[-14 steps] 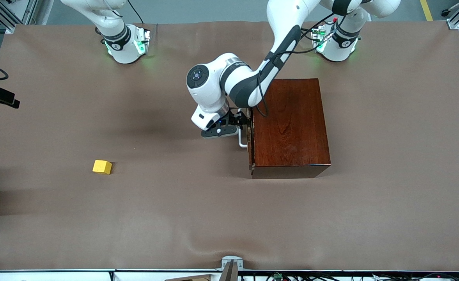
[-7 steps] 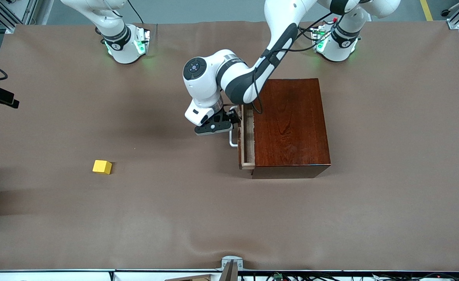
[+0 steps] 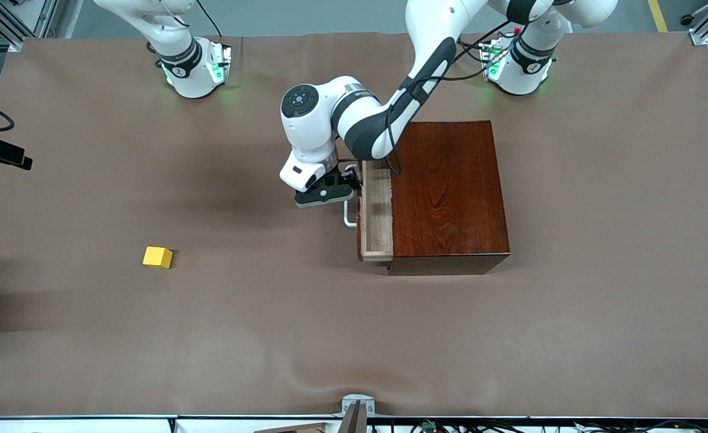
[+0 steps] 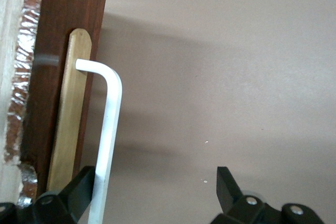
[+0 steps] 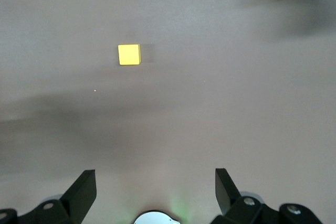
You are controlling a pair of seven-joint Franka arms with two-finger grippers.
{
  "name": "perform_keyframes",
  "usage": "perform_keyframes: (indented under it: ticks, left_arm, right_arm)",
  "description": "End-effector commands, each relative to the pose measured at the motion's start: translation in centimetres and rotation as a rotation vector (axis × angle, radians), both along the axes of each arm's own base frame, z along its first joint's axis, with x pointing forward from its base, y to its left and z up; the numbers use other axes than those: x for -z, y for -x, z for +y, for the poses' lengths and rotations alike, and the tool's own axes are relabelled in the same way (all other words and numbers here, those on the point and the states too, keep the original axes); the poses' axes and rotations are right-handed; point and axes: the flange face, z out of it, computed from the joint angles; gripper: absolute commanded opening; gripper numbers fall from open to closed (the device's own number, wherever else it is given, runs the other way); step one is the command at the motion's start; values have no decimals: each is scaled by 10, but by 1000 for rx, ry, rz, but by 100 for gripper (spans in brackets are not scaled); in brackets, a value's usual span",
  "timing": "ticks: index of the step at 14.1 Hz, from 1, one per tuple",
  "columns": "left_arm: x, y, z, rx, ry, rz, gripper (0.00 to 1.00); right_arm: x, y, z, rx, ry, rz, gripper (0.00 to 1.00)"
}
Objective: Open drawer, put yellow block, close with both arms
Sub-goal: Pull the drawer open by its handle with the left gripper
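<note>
Drawer (image 3: 376, 216) partly out of its box.
Left gripper (image 4: 152, 195) hooks the handle (image 4: 107, 129), fingers (image 4: 81, 190) spread; right gripper (image 5: 156, 190) (fingers open) hangs high, well to the side of the yellow block (image 3: 157, 257).

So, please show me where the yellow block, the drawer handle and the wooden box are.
yellow block (image 3: 157, 257), front view, top face.
drawer handle (image 4: 107, 129), left wrist view, white bar's middle.
wooden box (image 3: 450, 189), front view, top panel.

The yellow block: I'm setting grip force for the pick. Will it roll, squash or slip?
The yellow block is a flat-faced cube resting flat on the tablecloth, so it probably won't roll. Its crisp edges suggest it is rigid. It looks small enough for the open right gripper, likely light.
</note>
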Motion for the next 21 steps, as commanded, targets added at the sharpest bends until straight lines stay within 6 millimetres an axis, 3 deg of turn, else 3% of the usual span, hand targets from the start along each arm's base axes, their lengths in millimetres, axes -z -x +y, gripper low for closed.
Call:
perform_keyframes:
  ticks: [1, 7, 12, 16, 18, 21]
  left_arm:
    - [7, 1, -21, -17, 64, -35, 100]
    - [-18, -3, -31, -50, 138, -37, 100]
    - [-15, -4, -37, -66, 173, -46, 100]
    - [-16, -4, -40, -75, 196, -58, 100]
    - [-13, -4, -42, -84, 213, -66, 100]
    - [-16, -3, -45, -96, 235, -76, 100]
  right_arm:
    - [8, -1, -18, 24, 11, 15, 100]
    - [20, -11, -29, -47, -13, 7, 100]
    - [35, -20, -30, -77, 18, 40, 100]
    - [37, -42, -35, -137, 25, 27, 100]
    - [39, -42, -40, -132, 59, 39, 100]
    - [63, -51, -41, -130, 39, 67, 100]
